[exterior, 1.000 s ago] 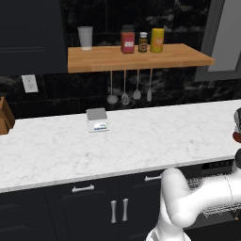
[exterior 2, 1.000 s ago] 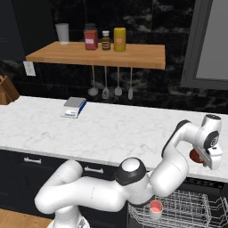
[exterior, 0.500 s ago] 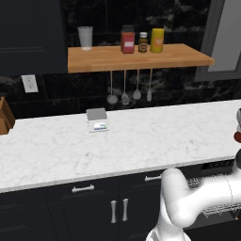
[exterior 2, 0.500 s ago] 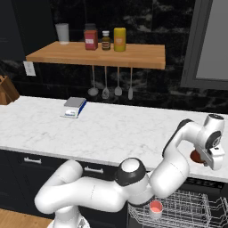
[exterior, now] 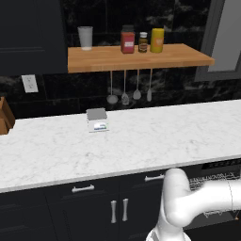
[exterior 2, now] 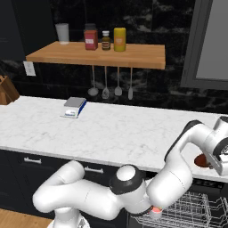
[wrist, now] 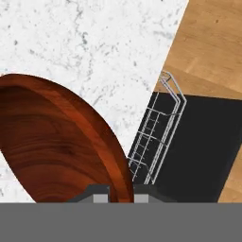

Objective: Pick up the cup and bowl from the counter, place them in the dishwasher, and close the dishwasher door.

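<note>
Wooden bowl's (wrist: pixel 56 142) rim sits between the closing jaws.

One bowl (wrist: pixel 56 142), perhaps four hanging utensils (exterior: pixel 130 96).

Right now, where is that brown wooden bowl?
The bowl sits at the counter's right end, above the dishwasher rack, its rim between the gripper's fingertips.

Reddish-brown wood-grained bowl (wrist: pixel 56 142) at lower left; white countertop (wrist: pixel 104 42) with grey veins above it — silvery wire rack (wrist: pixel 156 137), dark dishwasher door (wrist: pixel 203 151), tan wood floor (wrist: pixel 212 42) at right.
</note>
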Controlling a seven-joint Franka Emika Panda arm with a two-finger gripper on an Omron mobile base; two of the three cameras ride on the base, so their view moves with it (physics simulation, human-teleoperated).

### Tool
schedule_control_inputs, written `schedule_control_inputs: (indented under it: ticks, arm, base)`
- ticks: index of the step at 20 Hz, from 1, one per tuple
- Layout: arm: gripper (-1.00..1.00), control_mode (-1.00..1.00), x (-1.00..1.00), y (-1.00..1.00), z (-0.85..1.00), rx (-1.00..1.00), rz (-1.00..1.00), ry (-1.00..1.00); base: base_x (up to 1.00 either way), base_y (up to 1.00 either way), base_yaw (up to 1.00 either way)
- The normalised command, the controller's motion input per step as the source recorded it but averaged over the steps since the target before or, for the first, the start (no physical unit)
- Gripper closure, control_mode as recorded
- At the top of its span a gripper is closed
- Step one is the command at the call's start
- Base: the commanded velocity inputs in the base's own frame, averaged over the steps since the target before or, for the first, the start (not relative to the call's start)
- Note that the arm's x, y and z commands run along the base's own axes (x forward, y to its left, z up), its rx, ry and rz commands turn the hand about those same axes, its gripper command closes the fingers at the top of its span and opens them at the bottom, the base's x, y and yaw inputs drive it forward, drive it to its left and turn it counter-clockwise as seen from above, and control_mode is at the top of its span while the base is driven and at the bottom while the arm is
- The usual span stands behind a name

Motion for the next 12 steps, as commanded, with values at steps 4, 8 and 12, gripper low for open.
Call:
schedule_control_inputs:
  ticks: [4,8,12]
  arm:
    - [1.0,-1.0,-0.68,0.0,0.06,0.01,0.06,-0.11]
    - [1.0,-1.0,-0.82,0.16,0.0,0.03,0.17,-0.08]
    - [1.0,-1.0,-0.67,0.46,0.0,0.0,0.28,-0.02]
  base:
    - [0.0,0.0,0.0]
    - [0.0,0.0,0.0]
    - [0.0,0.0,0.0]
